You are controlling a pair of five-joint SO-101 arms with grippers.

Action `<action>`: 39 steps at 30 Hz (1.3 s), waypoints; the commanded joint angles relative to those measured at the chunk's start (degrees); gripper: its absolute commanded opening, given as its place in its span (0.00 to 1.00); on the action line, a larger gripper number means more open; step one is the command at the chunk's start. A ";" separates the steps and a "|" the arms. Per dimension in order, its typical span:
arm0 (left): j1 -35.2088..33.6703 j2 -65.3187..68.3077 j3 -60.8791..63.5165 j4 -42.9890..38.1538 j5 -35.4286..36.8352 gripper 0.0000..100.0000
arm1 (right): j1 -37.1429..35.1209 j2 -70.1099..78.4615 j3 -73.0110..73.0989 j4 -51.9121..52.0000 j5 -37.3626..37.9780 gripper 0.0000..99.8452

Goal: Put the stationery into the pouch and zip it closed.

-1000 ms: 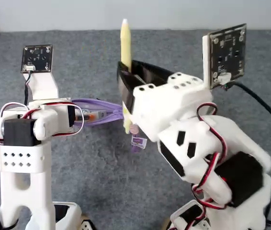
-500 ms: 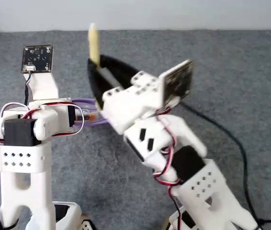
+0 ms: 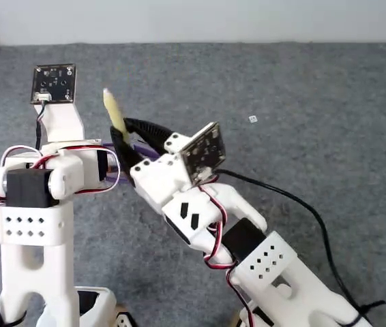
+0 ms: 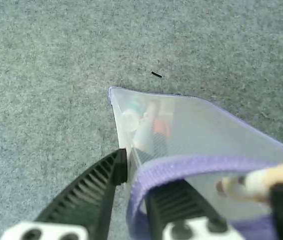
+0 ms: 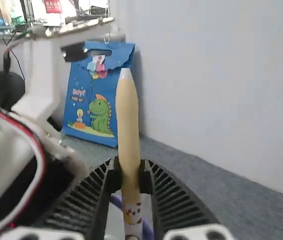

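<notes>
We've swung our right gripper (image 5: 130, 176), jaws clamped on the cream pen (image 3: 114, 112), across to the clear pouch (image 4: 196, 130). The left gripper (image 4: 134, 172) is pinching its purple rim (image 4: 191, 165), so drop-in looks next.

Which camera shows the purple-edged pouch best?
The left wrist view: the pouch is close up, its clear side showing stationery inside, its purple edge pinched by the left gripper. The high view catches a purple sliver between the arms; the right wrist view a purple trace beside the yellow pen.
</notes>
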 commanded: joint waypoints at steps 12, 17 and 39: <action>0.18 -0.18 -1.63 -1.32 -0.35 0.01 | -0.31 -2.07 -14.68 19.30 1.41 0.22; 0.18 -0.18 -1.63 -1.32 -0.53 0.01 | -0.13 -4.35 -24.44 33.01 -1.23 0.22; 0.26 -0.44 -1.63 -1.32 -0.35 0.01 | 9.27 -8.57 -12.48 60.62 -18.02 0.22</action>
